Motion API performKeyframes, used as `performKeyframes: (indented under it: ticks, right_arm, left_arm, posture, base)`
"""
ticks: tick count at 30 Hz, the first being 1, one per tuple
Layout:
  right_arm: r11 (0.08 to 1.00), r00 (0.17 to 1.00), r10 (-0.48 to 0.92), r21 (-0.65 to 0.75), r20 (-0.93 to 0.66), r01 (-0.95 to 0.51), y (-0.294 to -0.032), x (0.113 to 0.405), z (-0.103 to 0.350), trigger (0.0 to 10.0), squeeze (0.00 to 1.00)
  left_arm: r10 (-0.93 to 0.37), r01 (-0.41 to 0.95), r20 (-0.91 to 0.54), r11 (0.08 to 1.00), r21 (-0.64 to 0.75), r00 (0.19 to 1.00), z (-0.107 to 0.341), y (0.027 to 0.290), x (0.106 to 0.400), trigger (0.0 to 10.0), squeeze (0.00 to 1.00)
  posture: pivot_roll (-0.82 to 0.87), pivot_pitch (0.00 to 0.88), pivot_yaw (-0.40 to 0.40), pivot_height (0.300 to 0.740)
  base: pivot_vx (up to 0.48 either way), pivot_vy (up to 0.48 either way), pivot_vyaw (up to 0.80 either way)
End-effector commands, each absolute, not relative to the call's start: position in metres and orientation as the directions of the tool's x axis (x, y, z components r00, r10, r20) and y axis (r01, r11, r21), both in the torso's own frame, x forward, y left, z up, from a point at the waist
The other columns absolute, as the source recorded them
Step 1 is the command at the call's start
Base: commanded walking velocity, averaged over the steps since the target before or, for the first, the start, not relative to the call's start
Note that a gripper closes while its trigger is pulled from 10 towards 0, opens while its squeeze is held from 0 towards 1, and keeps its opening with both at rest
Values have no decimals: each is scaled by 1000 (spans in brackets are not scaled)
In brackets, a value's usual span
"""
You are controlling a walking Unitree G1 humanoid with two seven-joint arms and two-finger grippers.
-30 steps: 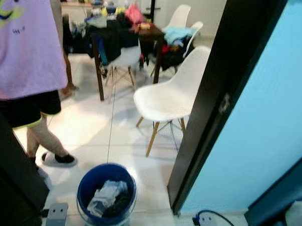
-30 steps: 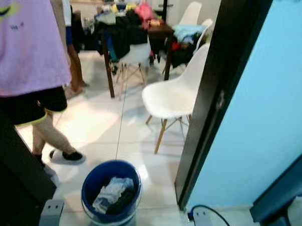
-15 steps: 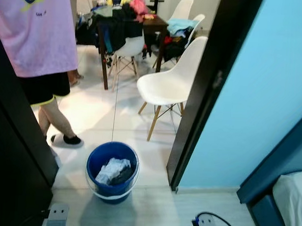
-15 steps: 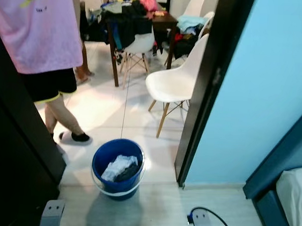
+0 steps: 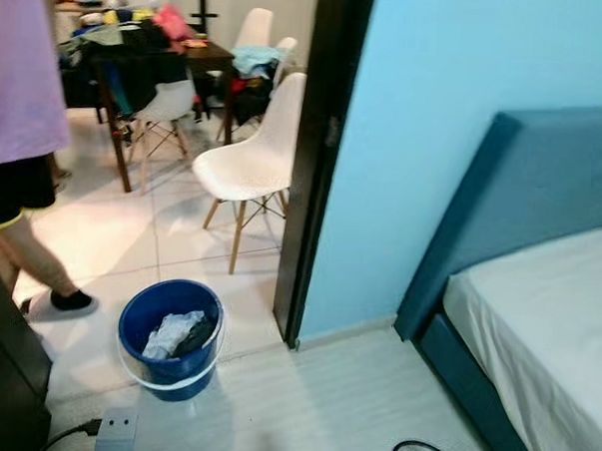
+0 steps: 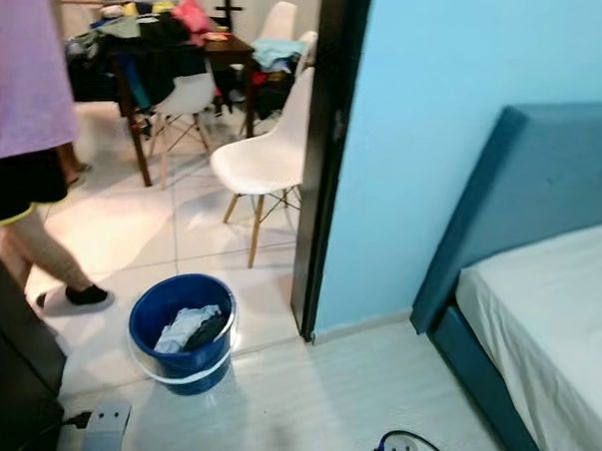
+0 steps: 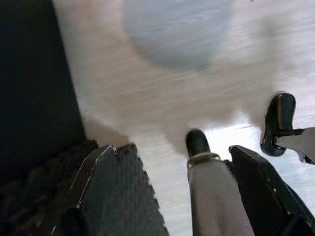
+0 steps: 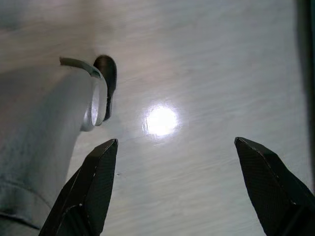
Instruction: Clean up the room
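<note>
left gripper (image 7: pixel 184 191) jaws spread, empty | right gripper (image 8: pixel 177 189) jaws spread, empty

A bucket (image 5: pixel 169 335) sits on the floor (image 5: pixel 303 405) near left, cloths (image 5: pixel 179 332) inside it. A door frame (image 5: pixel 319 156) stands just right of it, a bed (image 5: pixel 536 326) far right. Beyond, a chair (image 5: pixel 252 161) fronts a cluttered bench (image 5: pixel 154 54); a person (image 5: pixel 20 143) stands left.

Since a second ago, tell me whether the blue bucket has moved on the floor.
No. The blue bucket sits on the white tiles just left of the dark door frame, below the white chair, as before. The camera turned right, shifting the whole picture.
</note>
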State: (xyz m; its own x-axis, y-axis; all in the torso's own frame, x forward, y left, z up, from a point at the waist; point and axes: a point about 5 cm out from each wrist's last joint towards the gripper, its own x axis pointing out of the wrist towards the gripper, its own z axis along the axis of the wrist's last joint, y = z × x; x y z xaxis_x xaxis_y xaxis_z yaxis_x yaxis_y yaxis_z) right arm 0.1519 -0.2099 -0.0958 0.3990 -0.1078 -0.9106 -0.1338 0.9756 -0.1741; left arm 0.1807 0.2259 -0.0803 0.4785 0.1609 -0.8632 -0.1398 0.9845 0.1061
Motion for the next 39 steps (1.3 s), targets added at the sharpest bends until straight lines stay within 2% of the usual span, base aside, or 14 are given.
performKeyframes:
  ticks: [1, 20, 31, 39]
  right_arm:
    - [967, 392, -137, -208, -910, -145, -216, 151, -95, 10000, 0]
    - [960, 374, -181, -246, -910, -135, -221, 147, -96, 10000, 0]
    - [961, 382, -181, -245, -906, -127, -219, 147, -96, 10000, 0]
    - [956, 362, -189, -256, -913, -146, -225, 141, -97, 10000, 0]
  left_arm:
    - [147, -118, -855, 988, 101, 498, -78, 224, 186, 10000, 0]
    - [114, -117, -856, 991, 64, 504, -79, 222, 186, 10000, 0]
    - [105, -116, -858, 992, 54, 503, -79, 221, 185, 10000, 0]
    - [101, -115, -859, 992, 49, 502, -79, 221, 184, 10000, 0]
  posture:
    - [-101, 19, -56, 740]
    - [-111, 17, -56, 740]
    - [-110, 19, -56, 740]
    - [-112, 22, -56, 740]
  base:
    - [0, 0, -763]
    - [0, 0, -763]
    - [0, -464, -149]
    - [0, -480, -770]
